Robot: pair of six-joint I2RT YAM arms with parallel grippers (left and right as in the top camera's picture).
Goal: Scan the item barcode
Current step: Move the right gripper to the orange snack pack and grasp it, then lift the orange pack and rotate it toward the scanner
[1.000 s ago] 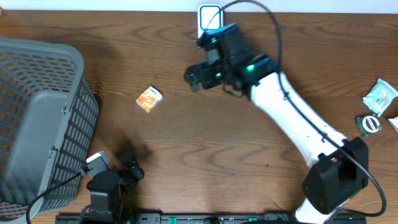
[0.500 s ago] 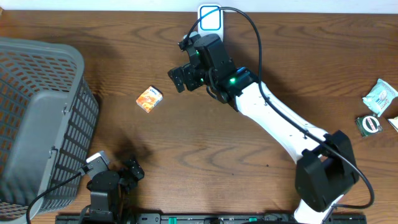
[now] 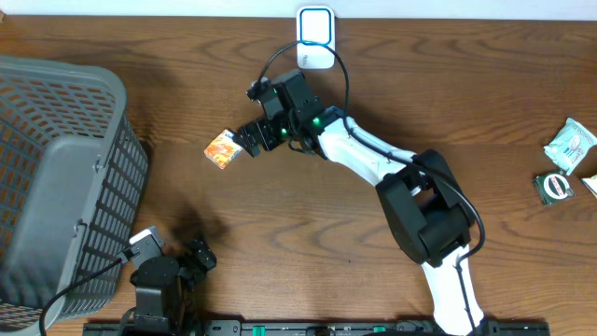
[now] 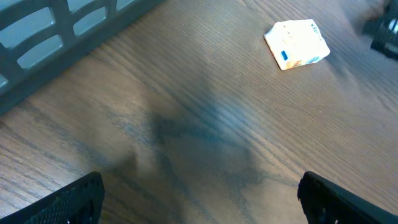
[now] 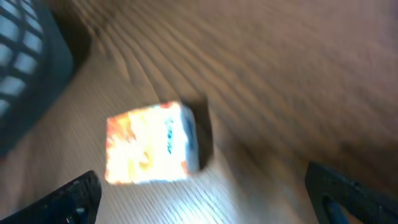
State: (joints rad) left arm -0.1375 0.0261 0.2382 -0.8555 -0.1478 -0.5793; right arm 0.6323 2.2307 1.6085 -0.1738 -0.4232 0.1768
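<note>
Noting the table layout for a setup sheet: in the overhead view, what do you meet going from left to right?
grey basket → small orange box → white scanner → pale green packet

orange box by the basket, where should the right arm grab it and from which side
Probably across its two narrow side faces, coming down from above. The orange box lies flat on the table with its broad printed face up, and the right gripper hangs open just beside it.
</note>
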